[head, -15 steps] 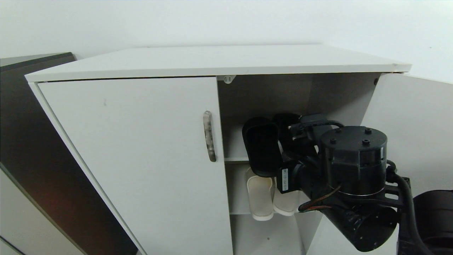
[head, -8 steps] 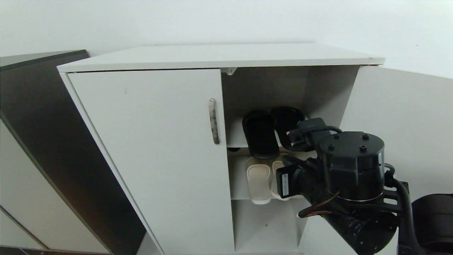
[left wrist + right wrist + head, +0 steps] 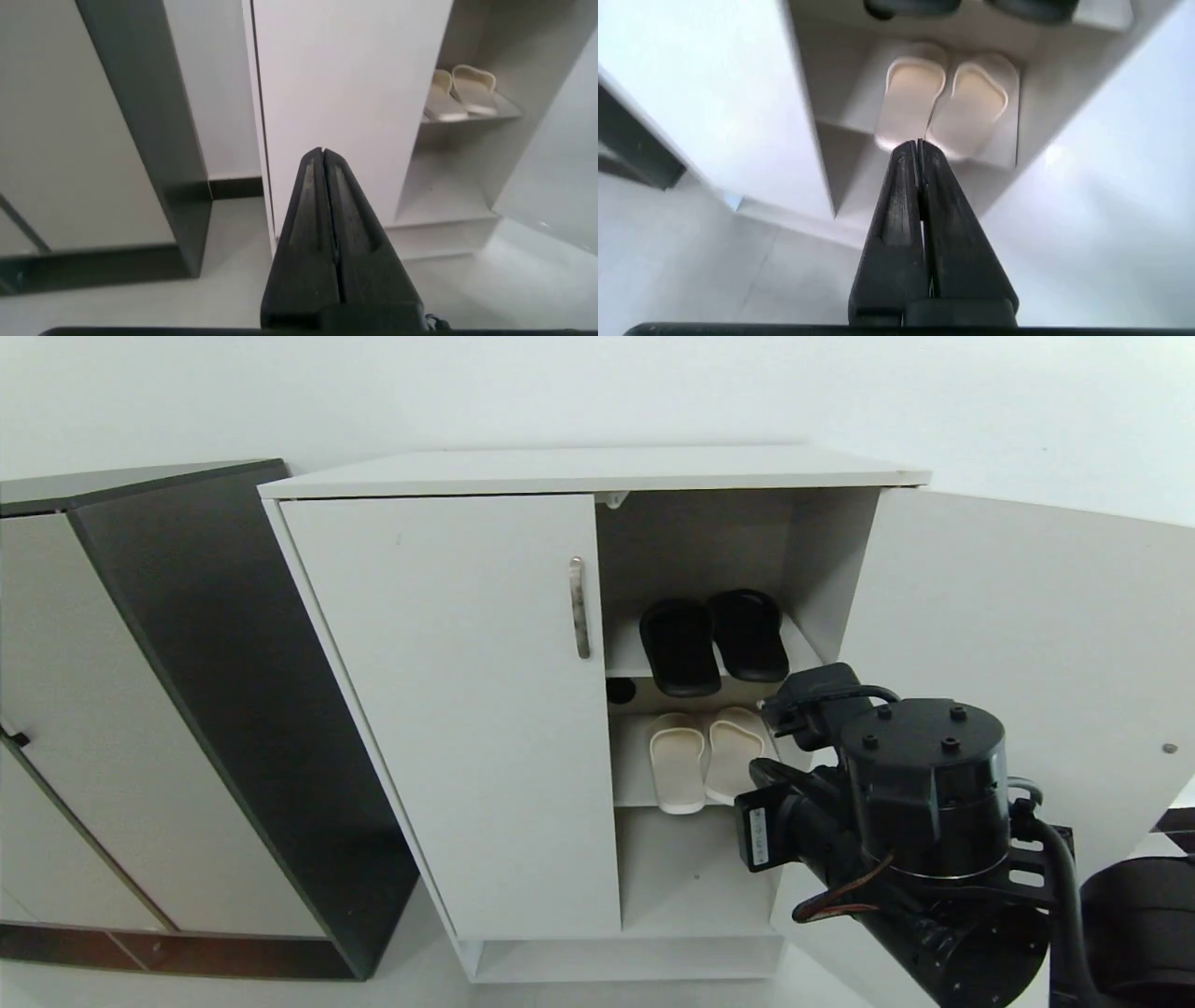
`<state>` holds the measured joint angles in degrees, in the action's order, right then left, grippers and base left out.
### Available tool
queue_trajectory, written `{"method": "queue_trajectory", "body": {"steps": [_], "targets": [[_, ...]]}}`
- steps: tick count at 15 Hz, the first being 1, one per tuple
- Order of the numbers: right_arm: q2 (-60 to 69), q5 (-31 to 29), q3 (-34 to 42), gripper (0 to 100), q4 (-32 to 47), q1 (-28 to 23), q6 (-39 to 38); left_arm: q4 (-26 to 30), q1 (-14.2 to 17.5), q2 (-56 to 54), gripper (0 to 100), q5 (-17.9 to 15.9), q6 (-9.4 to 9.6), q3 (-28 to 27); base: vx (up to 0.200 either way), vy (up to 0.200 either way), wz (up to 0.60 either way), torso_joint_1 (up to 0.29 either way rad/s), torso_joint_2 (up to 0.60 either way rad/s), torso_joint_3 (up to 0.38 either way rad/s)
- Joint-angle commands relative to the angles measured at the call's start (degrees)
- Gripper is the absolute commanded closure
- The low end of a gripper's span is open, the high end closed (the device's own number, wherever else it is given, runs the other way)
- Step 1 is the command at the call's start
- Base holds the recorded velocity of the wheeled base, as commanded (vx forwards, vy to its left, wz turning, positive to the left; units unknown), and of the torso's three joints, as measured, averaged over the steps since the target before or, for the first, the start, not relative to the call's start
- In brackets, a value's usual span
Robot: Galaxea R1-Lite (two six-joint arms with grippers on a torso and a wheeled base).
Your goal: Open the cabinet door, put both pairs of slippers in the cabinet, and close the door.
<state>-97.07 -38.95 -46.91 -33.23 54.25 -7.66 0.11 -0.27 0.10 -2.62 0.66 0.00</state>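
Observation:
The white cabinet (image 3: 579,476) stands with its right door (image 3: 1008,644) swung wide open and its left door (image 3: 448,709) closed. A pair of black slippers (image 3: 714,642) lies on the upper shelf. Below it, a pair of cream slippers (image 3: 709,756) lies on the middle shelf. My right arm (image 3: 896,812) hangs in front of the open side, clear of the shelves. The right gripper (image 3: 920,147) is shut and empty, pointing toward the cream slippers (image 3: 952,93). My left gripper (image 3: 322,152) is shut and empty, facing the closed door (image 3: 355,84).
A dark grey cabinet (image 3: 215,663) stands to the left of the white cabinet, with a gap between them. The closed door carries a metal handle (image 3: 580,609). The bottom compartment (image 3: 691,877) holds nothing. Pale floor (image 3: 401,980) lies in front.
The head camera has backed away, so the whole cabinet now shows. My right arm has drawn out of the upper shelf, leaving the black slippers lying there.

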Motion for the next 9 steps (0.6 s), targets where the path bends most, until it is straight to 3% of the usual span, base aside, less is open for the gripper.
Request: {"method": "queue_trajectory", "body": {"steps": [1,6,9], "targets": [[-0.2,0.0,0.3,100,0.0,0.0,0.0,0.0,0.0,0.0,100,0.0,0.04,0.0,-0.200,0.000,0.00,-0.002,0.01,-0.002],[-0.2,0.6,0.6,100,-0.1,0.0,0.0,0.0,0.0,0.0,100,0.1,-0.04,0.0,-0.200,0.000,0.00,0.001,0.00,0.001],[-0.3,0.8,0.8,100,-0.1,0.0,0.1,0.0,0.0,0.0,100,0.1,-0.04,0.0,0.000,0.000,0.00,0.000,0.00,0.000]]}}
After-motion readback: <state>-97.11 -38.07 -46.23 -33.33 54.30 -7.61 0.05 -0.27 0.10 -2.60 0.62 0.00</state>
